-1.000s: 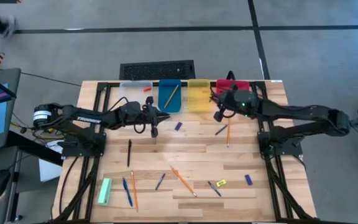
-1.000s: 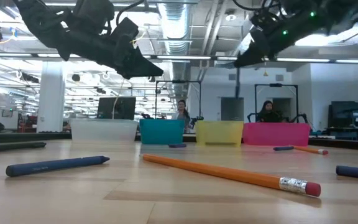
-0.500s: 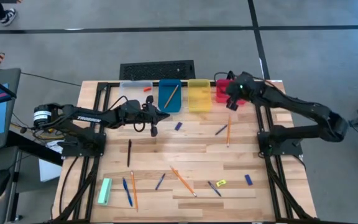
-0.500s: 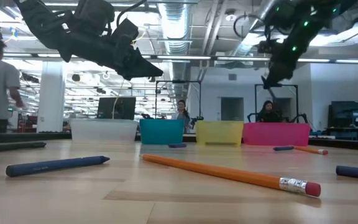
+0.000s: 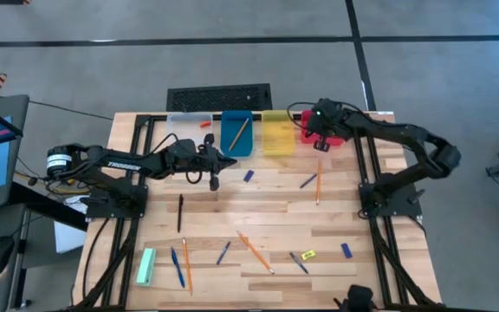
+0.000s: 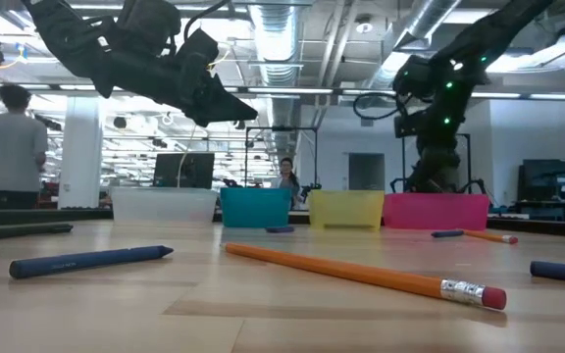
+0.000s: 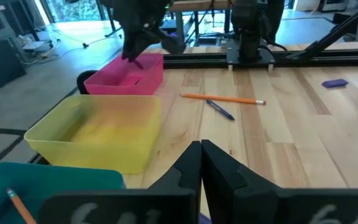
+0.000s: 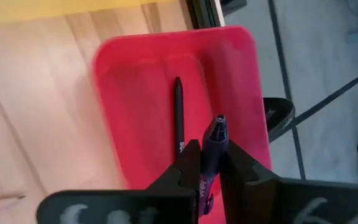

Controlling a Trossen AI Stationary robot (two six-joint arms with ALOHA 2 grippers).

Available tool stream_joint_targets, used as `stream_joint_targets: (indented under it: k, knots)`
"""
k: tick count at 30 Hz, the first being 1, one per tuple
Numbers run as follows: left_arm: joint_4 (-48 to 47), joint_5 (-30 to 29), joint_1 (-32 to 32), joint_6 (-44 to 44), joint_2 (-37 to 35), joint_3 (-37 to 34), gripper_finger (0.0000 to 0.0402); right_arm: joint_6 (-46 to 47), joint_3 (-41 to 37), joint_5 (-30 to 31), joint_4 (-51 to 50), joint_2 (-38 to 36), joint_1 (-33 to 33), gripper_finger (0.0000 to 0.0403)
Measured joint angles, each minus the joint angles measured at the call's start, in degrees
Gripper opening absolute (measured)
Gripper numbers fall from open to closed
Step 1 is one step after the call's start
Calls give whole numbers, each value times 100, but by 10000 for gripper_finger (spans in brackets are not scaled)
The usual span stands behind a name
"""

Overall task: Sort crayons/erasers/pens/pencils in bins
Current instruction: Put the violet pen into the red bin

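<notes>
Swinging from the worktop's middle, the right gripper (image 8: 207, 163) now hovers over the far red bin (image 8: 142, 81), jaws pinching a purple pen (image 8: 211, 149); left gripper (image 7: 201, 163) waits, jaws pressed together, with many pens and pencils (image 5: 254, 251) left.

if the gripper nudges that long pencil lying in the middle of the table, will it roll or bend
The pencil is a slim, straight stick lying flat on bare wood, so a sideways nudge would probably roll it. It looks rigid, so bending seems unlikely. It looks light for its length, so a push near its eraser end would likely pivot it.
</notes>
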Motion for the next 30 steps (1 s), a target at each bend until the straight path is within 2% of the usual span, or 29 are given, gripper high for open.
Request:
stream_joint_targets:
  k: [8, 15, 20, 30]
  knots:
    - [-102, 2, 0, -60, 2, -2, 0, -296, 724, 131, -504, 952, -340, 40]
    - [-66, 57, 0, -56, 2, -2, 0, -474, 978, 135, -726, 1559, -541, 40]
    - [-163, 195, 0, -49, 2, -4, 0, -495, 984, 144, -693, 1722, -522, 43]
    - [-325, 0, 0, -108, 2, -4, 0, -295, 984, 178, -702, 1742, -415, 81]
